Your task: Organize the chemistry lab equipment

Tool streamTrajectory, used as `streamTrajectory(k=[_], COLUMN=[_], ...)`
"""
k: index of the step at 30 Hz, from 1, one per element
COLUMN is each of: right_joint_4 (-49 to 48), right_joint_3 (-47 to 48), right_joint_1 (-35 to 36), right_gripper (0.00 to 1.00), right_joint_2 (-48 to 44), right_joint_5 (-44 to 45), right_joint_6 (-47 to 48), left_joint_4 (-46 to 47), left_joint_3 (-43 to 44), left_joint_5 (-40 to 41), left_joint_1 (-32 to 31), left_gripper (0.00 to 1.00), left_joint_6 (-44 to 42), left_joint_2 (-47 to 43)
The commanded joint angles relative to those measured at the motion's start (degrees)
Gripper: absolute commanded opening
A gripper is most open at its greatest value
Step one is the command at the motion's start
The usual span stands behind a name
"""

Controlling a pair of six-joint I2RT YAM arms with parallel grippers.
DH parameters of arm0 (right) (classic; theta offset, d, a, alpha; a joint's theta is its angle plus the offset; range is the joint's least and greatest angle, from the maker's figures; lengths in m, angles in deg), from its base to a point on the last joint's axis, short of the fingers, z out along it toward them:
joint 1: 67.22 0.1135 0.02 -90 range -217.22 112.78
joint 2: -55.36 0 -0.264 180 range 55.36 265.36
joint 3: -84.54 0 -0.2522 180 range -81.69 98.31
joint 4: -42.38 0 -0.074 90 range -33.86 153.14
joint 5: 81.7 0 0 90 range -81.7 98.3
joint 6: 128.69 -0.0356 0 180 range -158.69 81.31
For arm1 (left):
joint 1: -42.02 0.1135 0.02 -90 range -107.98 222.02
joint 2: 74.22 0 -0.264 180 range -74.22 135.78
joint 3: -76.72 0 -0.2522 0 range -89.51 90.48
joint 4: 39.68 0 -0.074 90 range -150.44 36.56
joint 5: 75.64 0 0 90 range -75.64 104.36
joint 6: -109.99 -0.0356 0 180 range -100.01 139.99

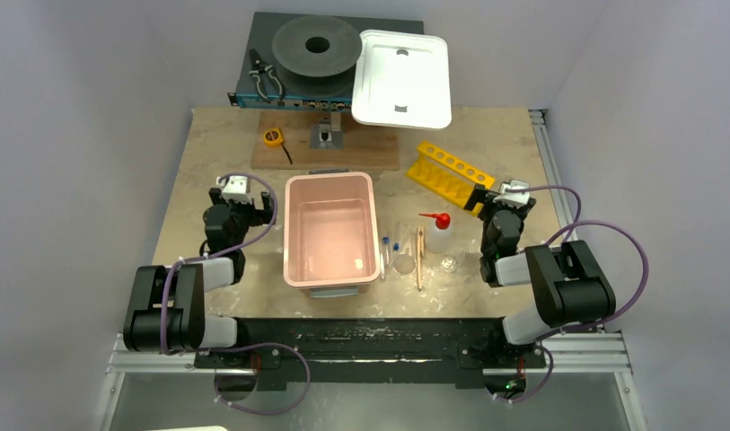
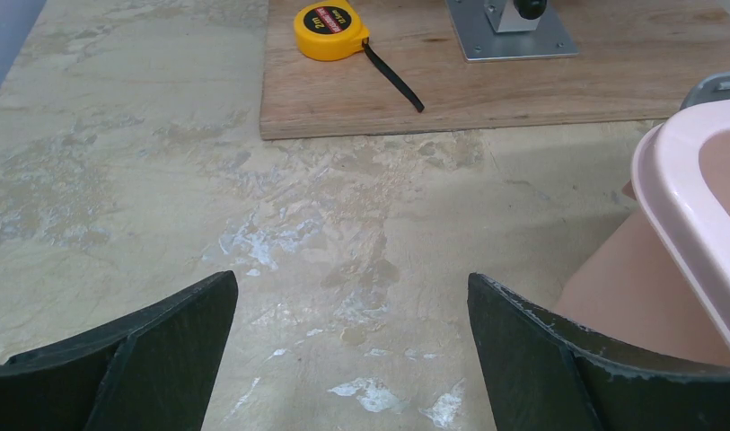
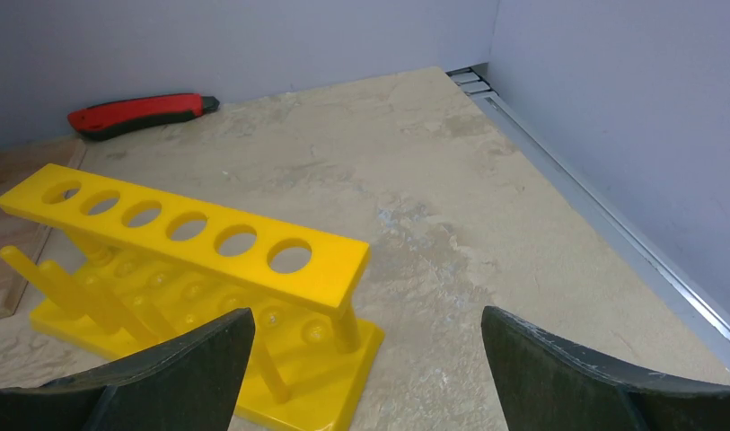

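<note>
A yellow holed rack (image 1: 449,172) stands at the right rear of the table, empty. Nearer, right of the pink bin (image 1: 330,231), lie a white squeeze bottle with a red spout (image 1: 440,229), thin blue-capped tubes (image 1: 388,251), wooden sticks (image 1: 420,258), a clear round dish (image 1: 404,264) and a tiny glass (image 1: 448,264). My left gripper (image 1: 241,199) is open left of the bin over bare table (image 2: 352,296). My right gripper (image 1: 503,196) is open just right of the rack's near end (image 3: 208,238), nothing between its fingers (image 3: 368,328).
A wooden board (image 2: 523,81) behind the bin carries a yellow tape measure (image 2: 329,30) and a metal block (image 1: 328,135). Further back sit a white lid (image 1: 402,78), a black disc (image 1: 317,47) and black pliers (image 1: 266,79). A red knife (image 3: 136,112) lies by the back wall.
</note>
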Motion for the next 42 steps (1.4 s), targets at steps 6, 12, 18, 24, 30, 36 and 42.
streamTrajectory(k=[6,12,18,24,30,36,42], right_joint_4=[-2.91,24.29,42.66,54.69,61.47,69.82,78.88], right_joint_3=[0.94,6.22,14.77,25.18,30.11,36.12,45.99], right_joint_1=[-0.05,0.75,0.67,0.66,2.41,3.39,3.31], right_gripper=[0.99,0.99,0.99,0.99,0.96,0.91,0.80], right_joint_2=[-1.68,-15.73,-24.56,-24.64,-24.19,-19.11,-10.34], right_joint_5=[3.56,7.43,1.04,-10.09,-8.02,-2.74,-0.13], right_joint_6=[0.27,-6.81,-23.94,-19.94,-17.13,-17.02,-19.80], left_joint_4=[0.63,-13.69,-49.58,-69.42,-74.80,-74.70,-71.61], left_joint_3=[1.21,6.06,23.92,34.43,34.80,33.21,29.80], left_joint_5=[-0.42,-4.77,-7.56,-17.38,-14.33,-6.75,4.20], left_joint_1=[-0.31,3.30,3.49,3.48,-8.99,-11.99,-15.70], left_gripper=[1.00,1.00,1.00,1.00,1.00,1.00,1.00], left_joint_6=[-0.94,2.02,-1.43,-0.68,0.08,-1.27,-9.79], left_joint_2=[-0.59,-10.24,-17.82,-21.51,-19.78,-12.64,-10.49])
